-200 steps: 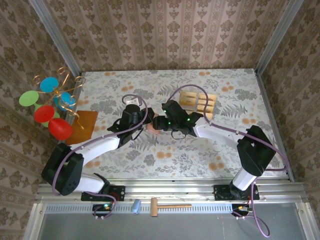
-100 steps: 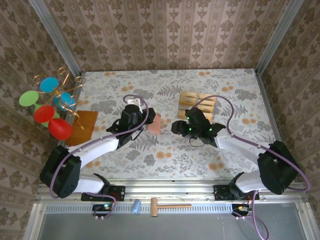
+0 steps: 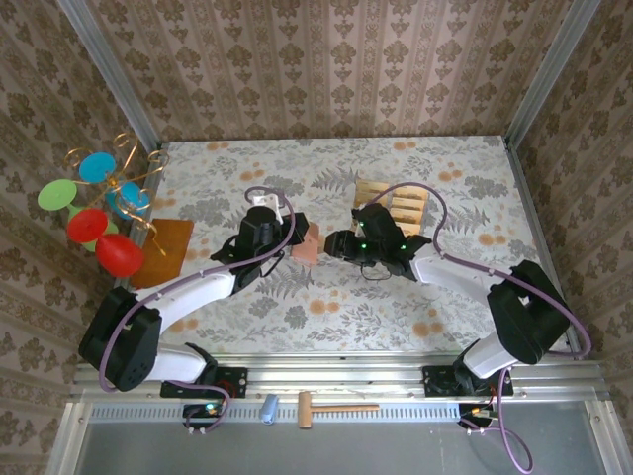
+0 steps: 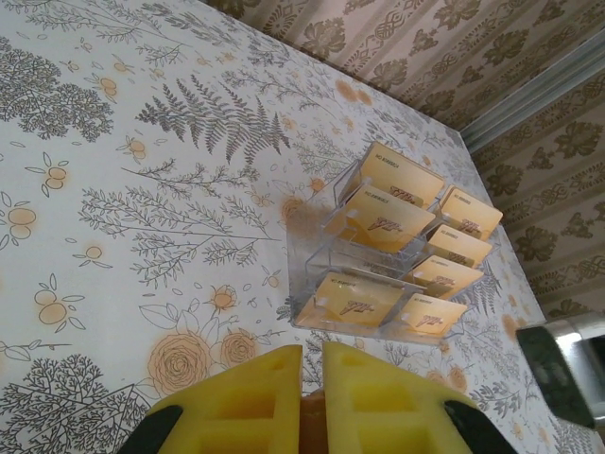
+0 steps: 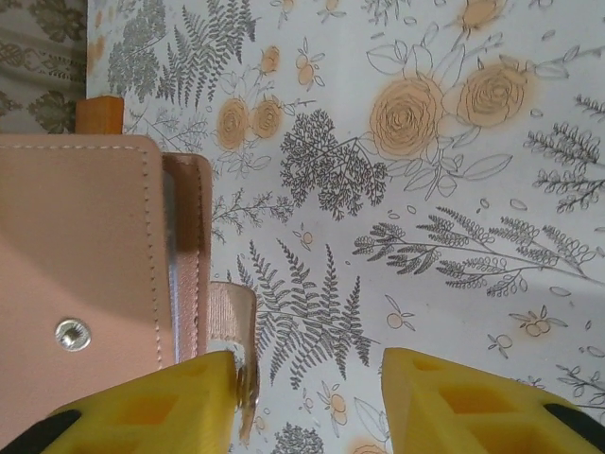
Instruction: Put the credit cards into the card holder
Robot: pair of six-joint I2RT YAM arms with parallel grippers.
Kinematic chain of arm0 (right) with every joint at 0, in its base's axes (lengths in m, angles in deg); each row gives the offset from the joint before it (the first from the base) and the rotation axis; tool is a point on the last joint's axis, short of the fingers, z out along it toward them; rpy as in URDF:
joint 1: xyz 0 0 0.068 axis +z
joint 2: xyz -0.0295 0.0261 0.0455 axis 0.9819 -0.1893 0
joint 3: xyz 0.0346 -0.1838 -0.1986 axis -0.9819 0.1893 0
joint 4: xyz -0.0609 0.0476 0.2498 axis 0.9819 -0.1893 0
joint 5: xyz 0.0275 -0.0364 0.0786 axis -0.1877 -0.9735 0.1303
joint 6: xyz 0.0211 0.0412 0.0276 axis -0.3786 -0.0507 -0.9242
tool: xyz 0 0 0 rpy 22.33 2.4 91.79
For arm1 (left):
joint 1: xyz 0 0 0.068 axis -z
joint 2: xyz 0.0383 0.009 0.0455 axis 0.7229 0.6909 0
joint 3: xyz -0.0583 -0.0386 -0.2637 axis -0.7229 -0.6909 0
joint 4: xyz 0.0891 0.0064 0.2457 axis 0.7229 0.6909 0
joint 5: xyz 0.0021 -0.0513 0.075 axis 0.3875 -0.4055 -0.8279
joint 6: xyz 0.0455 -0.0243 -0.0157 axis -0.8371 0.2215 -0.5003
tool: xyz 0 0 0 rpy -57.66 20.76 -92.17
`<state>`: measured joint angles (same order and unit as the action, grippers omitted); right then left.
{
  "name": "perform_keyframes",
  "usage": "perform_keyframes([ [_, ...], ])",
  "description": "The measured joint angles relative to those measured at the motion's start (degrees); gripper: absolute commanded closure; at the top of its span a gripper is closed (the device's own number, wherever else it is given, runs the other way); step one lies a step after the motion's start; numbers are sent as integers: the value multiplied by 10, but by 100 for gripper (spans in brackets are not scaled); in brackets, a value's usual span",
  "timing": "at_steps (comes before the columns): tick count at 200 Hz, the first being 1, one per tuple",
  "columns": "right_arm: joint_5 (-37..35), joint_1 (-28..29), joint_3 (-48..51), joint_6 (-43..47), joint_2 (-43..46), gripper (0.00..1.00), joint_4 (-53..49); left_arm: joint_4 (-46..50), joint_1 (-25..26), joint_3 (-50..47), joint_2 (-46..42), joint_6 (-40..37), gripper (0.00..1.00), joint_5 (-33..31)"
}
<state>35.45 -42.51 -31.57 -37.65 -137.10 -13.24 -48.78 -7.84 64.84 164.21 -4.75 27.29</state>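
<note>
At the far left of the top view, flat round plastic discs (image 3: 87, 225) in red, green and blue hang on a thin gold wire frame, with a smooth orange-brown board (image 3: 164, 249) lying flat just beside them. The table (image 3: 297, 317) is covered by a pale cloth printed with ferns and orange flowers.

The left arm (image 3: 198, 287) reaches diagonally up toward the middle of the frame. The left gripper (image 3: 297, 238) has its yellow foam fingers (image 4: 236, 397) pressed together, with a thin pinkish edge caught between them. That edge belongs to the card holder (image 3: 312, 243), which is at frame centre, off the cloth. In the right wrist view the card holder (image 5: 85, 255) fills the left side. It is matte pinkish leather with a stitched border, a round metal snap and a short strap tab.

The right gripper (image 3: 334, 244) faces it from the right, with the jaws spread over bare cloth. One yellow finger (image 5: 142, 411) is just beside the strap tab. The right arm (image 3: 455, 272) bends back toward the lower right.

In the upper right of centre, the credit cards (image 3: 396, 205) sit tilted in a clear tiered stand (image 4: 304, 248). They are glossy tan-gold rectangles (image 4: 388, 222).
</note>
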Motion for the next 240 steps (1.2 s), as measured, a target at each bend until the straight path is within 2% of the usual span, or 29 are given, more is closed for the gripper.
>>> perform_keyframes([
  [32, 11, 0, 0, -7, -10, 80, 17, 0, 2, 0, 0, -2, 100, 0],
  [58, 16, 0, 0, -13, -10, 100, 26, 0, 2, 0, 0, -2, 100, 0],
  [83, 22, -5, 0, -14, -10, 100, 29, 0, 2, 0, 0, -2, 100, 0],
  [102, 29, -14, 0, -14, -7, 100, 28, -5, 2, 0, 6, -3, 70, 0],
  [117, 30, -20, -1, -12, 4, 100, 19, -12, 0, 0, 17, -3, 61, 0],
  [135, 33, -24, -16, -9, 20, 100, -4, -31, -9, -2, 40, 3, 54, 3],
  [169, 47, -16, -81, 0, 32, 100, -30, -64, -33, -6, 105, 16, 48, 13],
  [201, 61, 17, -143, 1, 14, 100, -34, -84, -33, -6, 149, 27, 46, 28],
  [240, 69, 36, -133, 0, -20, 100, -25, -109, -48, -18, 153, 27, 45, 37],
])
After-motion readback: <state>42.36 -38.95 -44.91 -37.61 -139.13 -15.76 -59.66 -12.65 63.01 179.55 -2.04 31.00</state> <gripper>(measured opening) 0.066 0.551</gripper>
